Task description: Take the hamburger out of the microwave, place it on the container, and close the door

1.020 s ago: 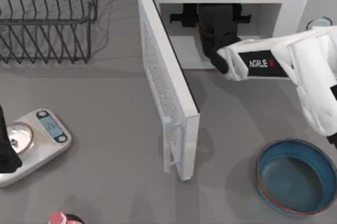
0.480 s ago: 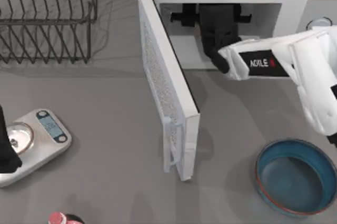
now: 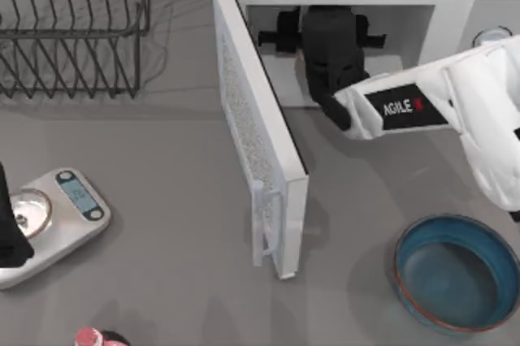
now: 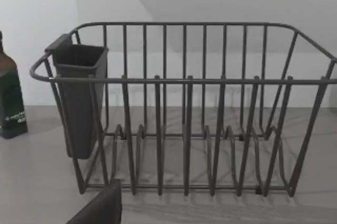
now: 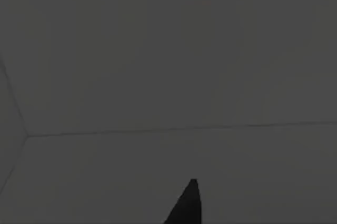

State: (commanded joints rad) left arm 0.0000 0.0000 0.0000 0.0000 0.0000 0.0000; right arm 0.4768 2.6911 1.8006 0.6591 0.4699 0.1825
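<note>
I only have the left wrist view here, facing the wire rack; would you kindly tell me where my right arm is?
Observer: From above, the right gripper is inside the microwave cavity.
Operator: Is the door open?
Observer: Yes, the door is swung wide open, its handle end pointing toward the table's front.
Operator: And the container?
Observer: The container sits near the table's front right corner, its blue inside bare.
</note>
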